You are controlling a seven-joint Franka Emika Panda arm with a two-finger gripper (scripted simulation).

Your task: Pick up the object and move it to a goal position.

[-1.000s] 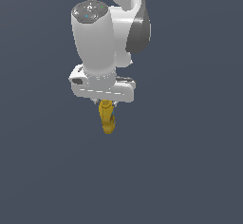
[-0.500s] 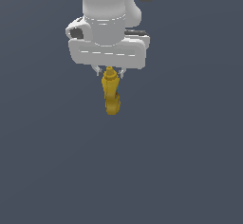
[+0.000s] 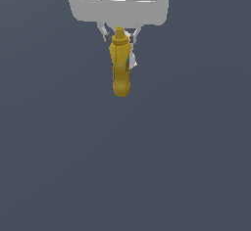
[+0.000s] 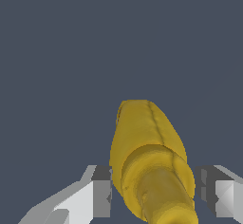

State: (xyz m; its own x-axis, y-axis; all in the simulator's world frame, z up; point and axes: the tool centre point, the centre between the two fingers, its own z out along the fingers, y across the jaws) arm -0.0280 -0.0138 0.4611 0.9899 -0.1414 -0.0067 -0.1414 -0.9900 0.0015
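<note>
You have the mustard bottle (image 3: 120, 68) hanging cap-up, clamped between the jaws of the gripper (image 3: 119, 38), nothing around it but plain grey backdrop. Since half a second ago, the arm has come nearer the exterior camera.

obj: mustard-yellow bottle (image 3: 120, 68) | upright, cap up | hanging mid-air

Open grey space lies all around the gripper (image 3: 119, 38): to the exterior view's left, to its right and below, no other thing stands in the way. The only thing near it is the yellow bottle (image 3: 120, 66) hanging cap-up between its fingers (image 4: 97, 192), filling most of the gap between them. In the wrist view the ground (image 4: 71, 52) past the bottle shows bare and flat.
</note>
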